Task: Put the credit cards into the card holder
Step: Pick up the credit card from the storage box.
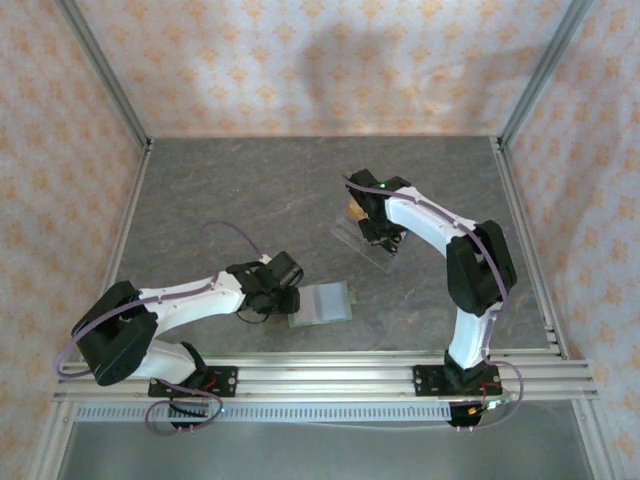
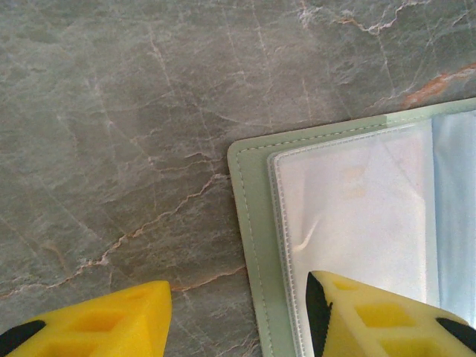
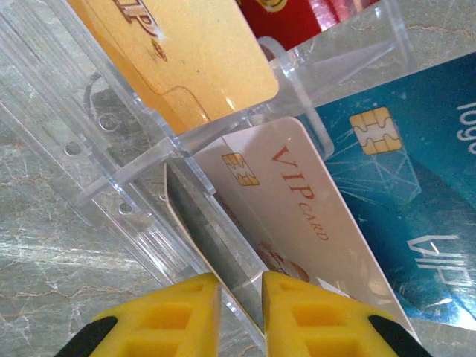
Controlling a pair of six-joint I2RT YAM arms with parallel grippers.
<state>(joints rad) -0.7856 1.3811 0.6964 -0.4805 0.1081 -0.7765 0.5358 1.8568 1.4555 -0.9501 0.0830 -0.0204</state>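
Pale card (image 3: 297, 216) in the clear tray (image 3: 111, 178), right hand (image 3: 239, 286) near-closed about its edge, grip hard to tell: pinch squarely, lift straight clear of the ridges, toward open holder (image 1: 320, 303) by spread left hand (image 2: 236, 286).

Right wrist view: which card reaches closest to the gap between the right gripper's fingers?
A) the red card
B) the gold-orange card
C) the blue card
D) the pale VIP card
D: the pale VIP card slants down through the clear tray, and its lower end comes right up to the right gripper.
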